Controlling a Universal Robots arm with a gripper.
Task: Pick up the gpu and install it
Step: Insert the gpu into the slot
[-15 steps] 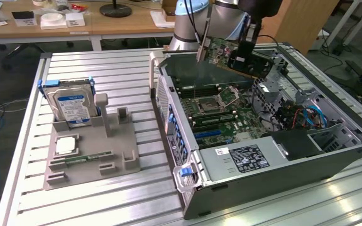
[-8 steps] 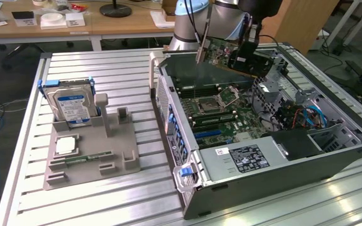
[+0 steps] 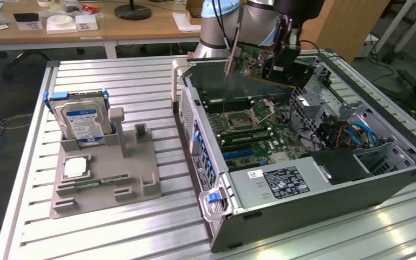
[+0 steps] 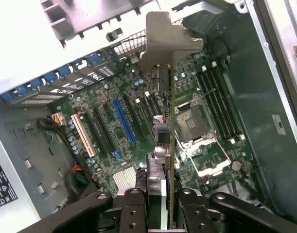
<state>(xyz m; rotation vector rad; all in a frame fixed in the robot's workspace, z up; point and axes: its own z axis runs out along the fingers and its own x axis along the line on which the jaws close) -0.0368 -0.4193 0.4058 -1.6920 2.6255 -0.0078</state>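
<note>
The gpu [image 3: 255, 64] is a thin card with a green circuit-board side and a silver end bracket. It hangs in the air above the far end of the open computer case [image 3: 381, 181]. My gripper [image 3: 283, 58] is shut on the card's end away from the bracket. In the wrist view the gpu [image 4: 168, 111] shows edge-on between my fingers [image 4: 133, 208], with its bracket farthest from them. My gripper [image 4: 162, 209] holds it over the motherboard [image 4: 138, 92], apart from the slots. A blue expansion slot [image 4: 124, 121] lies beside the card's line.
The case lies on its side on the slatted metal table [image 3: 121, 76]. Inside are a CPU socket [image 3: 242, 116], a power supply [image 3: 280, 184] and blue cables [image 3: 352, 135]. At the exterior view's left, a grey fixture [image 3: 139, 162] holds a hard drive [image 3: 84, 123] and a memory stick [image 3: 96, 184].
</note>
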